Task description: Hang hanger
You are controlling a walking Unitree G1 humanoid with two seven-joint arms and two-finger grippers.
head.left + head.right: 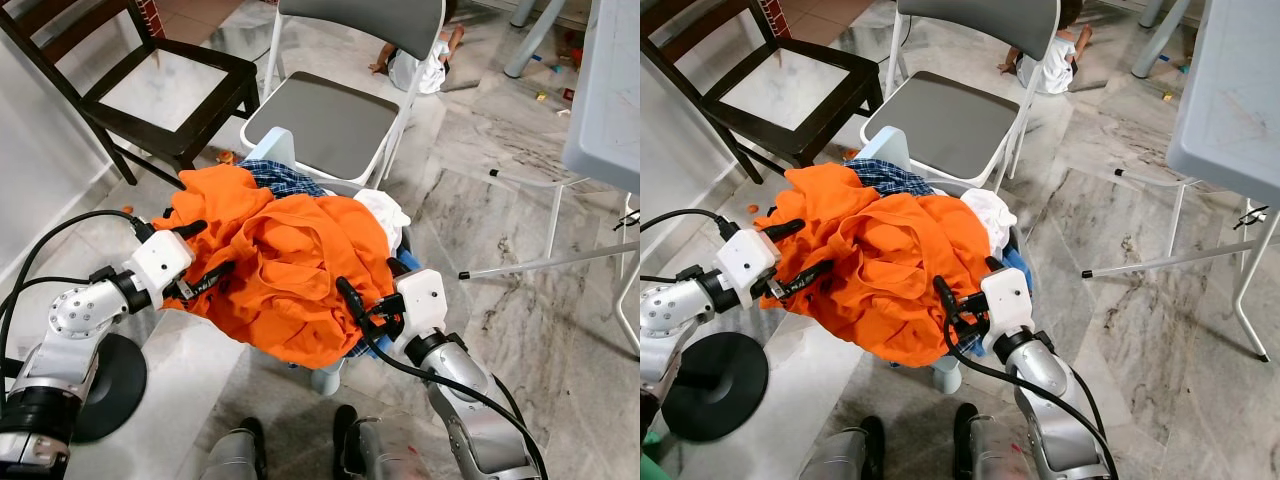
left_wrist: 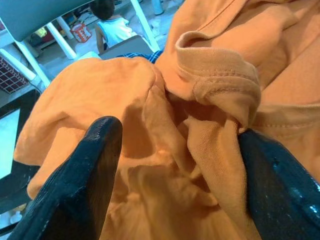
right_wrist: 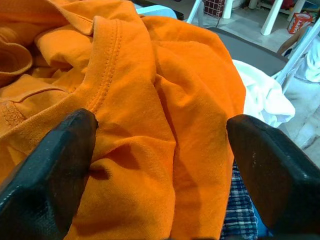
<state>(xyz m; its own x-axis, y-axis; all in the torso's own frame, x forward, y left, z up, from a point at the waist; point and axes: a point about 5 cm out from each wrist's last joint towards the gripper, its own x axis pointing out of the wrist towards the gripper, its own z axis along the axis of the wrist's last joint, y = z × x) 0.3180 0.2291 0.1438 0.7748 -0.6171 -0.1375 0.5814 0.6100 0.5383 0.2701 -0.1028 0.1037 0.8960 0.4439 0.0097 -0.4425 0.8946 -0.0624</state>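
My left pincer (image 1: 207,255) stands spread wide, its two black fingers (image 2: 75,185) parted around a fold of the orange shirt (image 1: 285,265); the cloth bulges up between them and brushes the inner face of at least one finger, but nothing is clamped. My right pincer (image 1: 362,305) is likewise spread wide, pressed against the near edge of the same orange shirt, with the ribbed collar lying close to one of its fingers (image 3: 45,175) and the fabric filling the gap between both; it grips nothing. The orange shirt is heaped in a crumpled mound on top of a pile of laundry, stretched roughly from my left pincer across to my right one, so its long axis runs side to side before me, with the neck opening turned toward my right side. Under it I see a blue checked garment (image 1: 285,180) peeking out at the far side and again near my right pincer, and a white cloth (image 1: 385,212) at the far right of the heap. The heap sits on a pale blue stool or basket (image 1: 272,147); I cannot tell which. I cannot make out any hanger among the clothes. Beyond stand a white folding chair (image 1: 330,120) with a grey seat and a dark wooden chair (image 1: 150,90), all on a marble floor (image 1: 500,290). A person (image 1: 420,65) sits on the floor farther back.
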